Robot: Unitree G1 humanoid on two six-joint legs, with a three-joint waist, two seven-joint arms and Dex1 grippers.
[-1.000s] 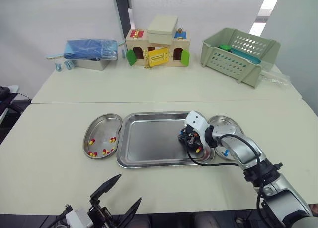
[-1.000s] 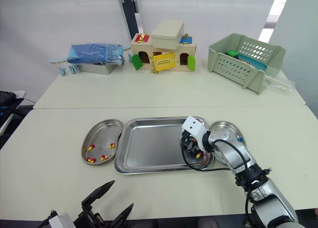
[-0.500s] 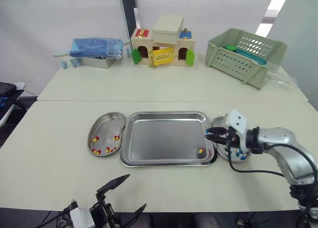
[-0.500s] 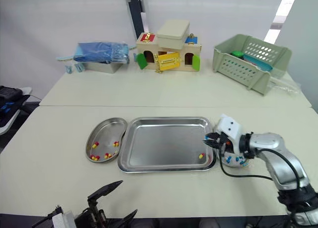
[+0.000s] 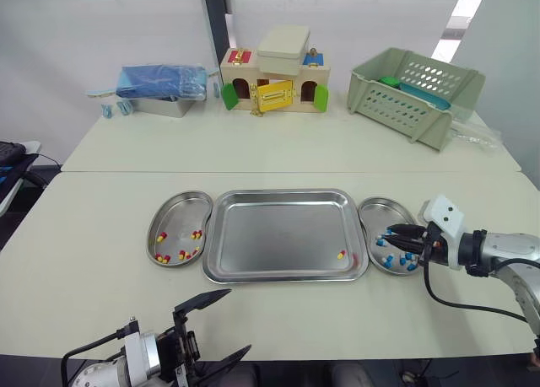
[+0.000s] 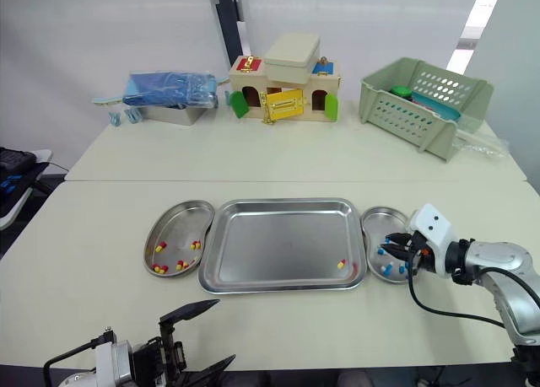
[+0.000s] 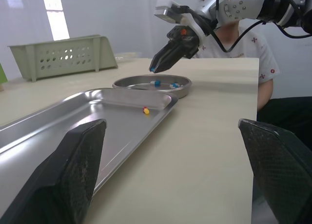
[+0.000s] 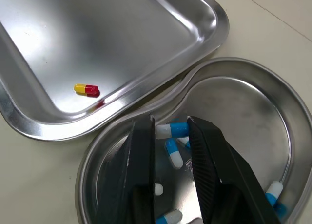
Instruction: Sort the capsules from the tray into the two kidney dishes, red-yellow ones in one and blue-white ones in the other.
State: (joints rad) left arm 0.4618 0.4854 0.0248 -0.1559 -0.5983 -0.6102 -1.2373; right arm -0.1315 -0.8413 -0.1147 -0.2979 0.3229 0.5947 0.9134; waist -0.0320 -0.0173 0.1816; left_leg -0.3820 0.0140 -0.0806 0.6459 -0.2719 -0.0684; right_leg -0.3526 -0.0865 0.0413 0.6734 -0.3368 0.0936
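My right gripper (image 5: 391, 233) hovers just above the right kidney dish (image 5: 379, 206), shut on a blue-white capsule (image 8: 171, 130) pinched between its fingertips. Several blue-white capsules (image 5: 387, 261) lie in that dish. In the steel tray (image 5: 287, 194) a single red-yellow capsule (image 5: 340, 255) rests near the right front corner. The left kidney dish (image 5: 171, 205) holds several red-yellow capsules (image 5: 182, 254). Low at the table's front edge, my left gripper (image 5: 215, 330) stands open and holds nothing.
Along the back of the far table stand a green slotted basket (image 5: 413, 88), a toy house (image 5: 270, 77) and a metal box with a blue bag (image 5: 159, 85). A person in a white shirt (image 7: 243, 43) sits beyond the table's right end.
My right gripper has travelled from inside the tray's right part, over its rim, to above the right kidney dish. The camera view shifted. The left gripper stayed open but turned slightly.
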